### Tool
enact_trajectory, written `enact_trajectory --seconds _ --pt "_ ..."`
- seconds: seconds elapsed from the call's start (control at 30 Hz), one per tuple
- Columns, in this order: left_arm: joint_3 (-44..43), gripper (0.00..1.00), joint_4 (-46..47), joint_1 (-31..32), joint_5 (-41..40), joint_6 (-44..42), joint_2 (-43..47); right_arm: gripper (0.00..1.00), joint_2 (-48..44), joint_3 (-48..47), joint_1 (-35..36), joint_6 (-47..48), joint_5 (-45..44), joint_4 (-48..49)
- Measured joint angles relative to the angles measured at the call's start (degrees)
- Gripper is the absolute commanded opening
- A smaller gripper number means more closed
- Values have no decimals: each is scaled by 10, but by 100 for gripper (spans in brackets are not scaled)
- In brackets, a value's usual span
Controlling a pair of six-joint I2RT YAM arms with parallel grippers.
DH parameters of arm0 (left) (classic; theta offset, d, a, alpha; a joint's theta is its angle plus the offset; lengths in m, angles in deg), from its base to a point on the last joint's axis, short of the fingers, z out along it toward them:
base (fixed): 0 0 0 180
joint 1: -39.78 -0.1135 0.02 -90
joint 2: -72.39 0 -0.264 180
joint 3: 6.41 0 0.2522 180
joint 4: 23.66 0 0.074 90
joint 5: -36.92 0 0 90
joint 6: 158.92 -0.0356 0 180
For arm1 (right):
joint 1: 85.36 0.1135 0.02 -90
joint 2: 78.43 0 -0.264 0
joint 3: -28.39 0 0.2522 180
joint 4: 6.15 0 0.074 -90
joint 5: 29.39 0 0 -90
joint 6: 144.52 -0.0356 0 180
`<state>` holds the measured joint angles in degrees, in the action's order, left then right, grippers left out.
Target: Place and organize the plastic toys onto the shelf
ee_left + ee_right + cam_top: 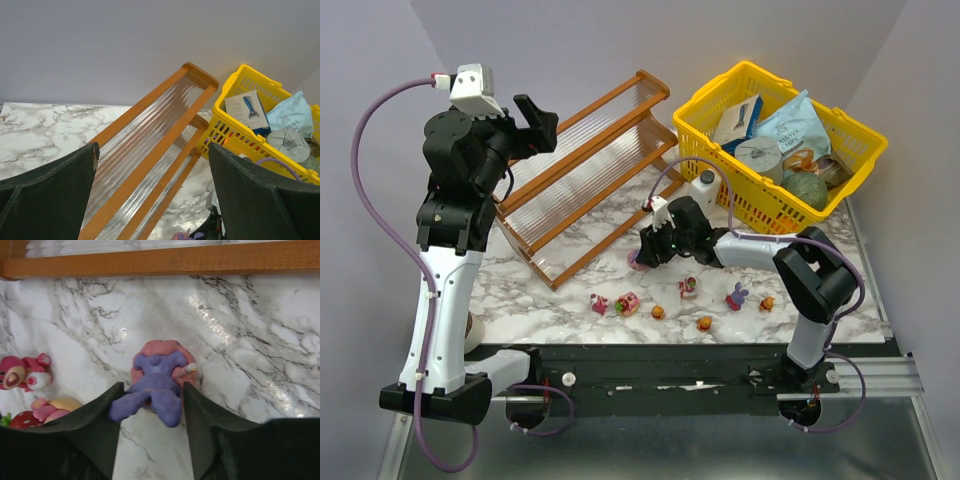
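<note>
A purple toy on a pink base lies on the marble table beside the shelf's bottom wooden rail. My right gripper is shut on it, one finger against each side, and the toy still rests on the table. From above, that gripper sits low by the shelf. Several more plastic toys lie in a row toward the near edge, among them a pink one and a purple one. My left gripper hangs open and empty high over the shelf.
A yellow basket of packaged goods stands at the back right, and it also shows in the left wrist view. A small white bottle stands between basket and shelf. A pink bear toy lies left of the right gripper.
</note>
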<state>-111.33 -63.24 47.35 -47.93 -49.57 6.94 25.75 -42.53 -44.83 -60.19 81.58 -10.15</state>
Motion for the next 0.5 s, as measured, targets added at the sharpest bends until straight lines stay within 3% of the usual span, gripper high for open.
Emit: enact_trajectory --seconds 0.2,0.5 --pt "0 99 0 4 -1 -1 0 26 0 -1 2 -12 -9 17" --pt "4 99 0 12 -13 -4 5 21 -47 -3 4 -18 -51 -12"
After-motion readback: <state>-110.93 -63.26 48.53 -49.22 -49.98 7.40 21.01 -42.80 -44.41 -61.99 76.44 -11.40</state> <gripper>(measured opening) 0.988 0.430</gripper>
